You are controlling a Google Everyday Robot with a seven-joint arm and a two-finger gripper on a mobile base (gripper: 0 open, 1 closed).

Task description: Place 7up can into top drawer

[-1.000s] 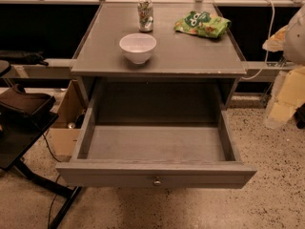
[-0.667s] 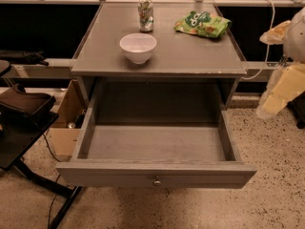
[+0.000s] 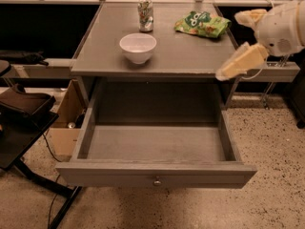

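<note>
Can first: the small green-and-silver 7up can (image 3: 145,15) stood far back on the grey table (image 3: 190,56), behind the round white bowl (image 3: 137,47). Your cream gripper (image 3: 243,39) hung by its right edge, fingers (image 3: 239,62) apart, empty. You had to miss the bowl; the grey wooden top drawer (image 3: 155,173) sat open.

My pincer (image 3: 228,46) hangs at the right side of the view, in its upper part, with nothing in its grasp. Its two pale yellow fingers (image 3: 242,61) stand wide apart. One reaches leftward at the top, and the other slants down and to the left below it. Behind them sits my rounded white wrist (image 3: 282,28), cut off by the right edge of the view.
</note>
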